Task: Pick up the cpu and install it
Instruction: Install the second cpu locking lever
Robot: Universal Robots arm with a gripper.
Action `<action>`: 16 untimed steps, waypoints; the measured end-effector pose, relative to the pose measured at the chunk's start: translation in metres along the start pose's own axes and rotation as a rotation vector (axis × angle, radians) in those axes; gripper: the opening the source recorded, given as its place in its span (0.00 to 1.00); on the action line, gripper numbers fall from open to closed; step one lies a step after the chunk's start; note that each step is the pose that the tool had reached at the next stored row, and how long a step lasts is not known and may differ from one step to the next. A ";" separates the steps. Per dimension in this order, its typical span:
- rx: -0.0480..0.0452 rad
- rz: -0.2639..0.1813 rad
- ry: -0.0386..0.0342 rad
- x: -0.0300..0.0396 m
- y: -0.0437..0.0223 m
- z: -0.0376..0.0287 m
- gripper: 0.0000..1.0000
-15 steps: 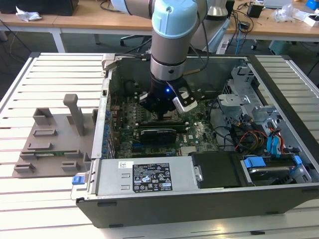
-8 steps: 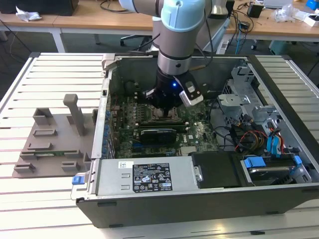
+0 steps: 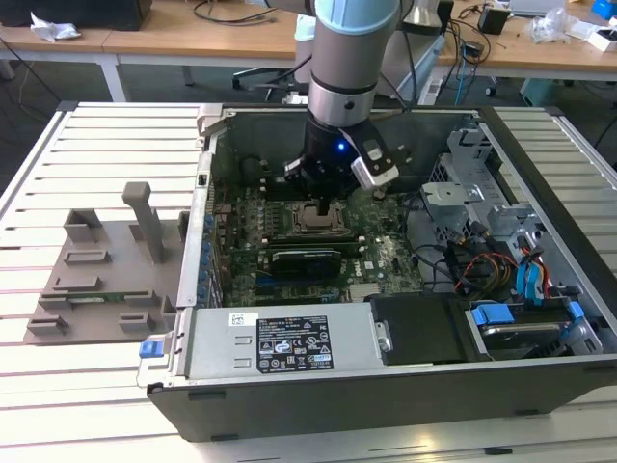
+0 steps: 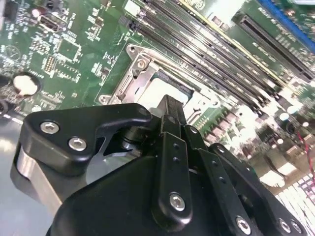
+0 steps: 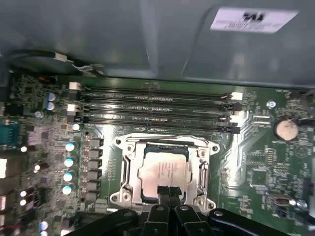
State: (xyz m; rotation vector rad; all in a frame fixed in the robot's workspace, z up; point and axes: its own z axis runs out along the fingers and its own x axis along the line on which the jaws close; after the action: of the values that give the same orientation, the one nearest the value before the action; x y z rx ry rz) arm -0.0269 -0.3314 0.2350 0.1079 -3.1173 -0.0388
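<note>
The cpu (image 5: pixel 165 169), a silver-grey square chip, lies flat inside the metal socket frame (image 5: pixel 129 169) on the green motherboard (image 5: pixel 256 162). In the second wrist view the cpu (image 4: pixel 158 91) shows as a pale plate just past the fingertips. My gripper (image 5: pixel 168 191) is shut, its two black fingers pressed together, with the tips over the cpu's near edge. I cannot tell whether they touch it. In the exterior view the gripper (image 3: pixel 324 204) reaches down into the open computer case (image 3: pixel 540 174), right above the socket (image 3: pixel 313 222).
Several memory slots (image 5: pixel 157 110) run beside the socket. A power supply (image 3: pixel 284 342), a drive cage (image 3: pixel 482 183) and coloured cables (image 3: pixel 482 270) crowd the case. A grey fixture tray (image 3: pixel 106 270) sits on the slatted table (image 3: pixel 58 174) at the exterior view's left.
</note>
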 end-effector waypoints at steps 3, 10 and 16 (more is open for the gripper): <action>0.0041 0.000 0.0002 0.0003 0.0008 -0.0155 0.11; 0.0172 0.000 0.0012 0.0010 0.0024 -0.0519 0.11; 0.0243 0.001 0.0017 0.0015 0.0032 -0.0771 0.11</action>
State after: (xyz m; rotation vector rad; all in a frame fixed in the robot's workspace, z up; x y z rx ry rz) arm -0.0269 -0.3302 0.3122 0.1075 -3.1167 -0.0007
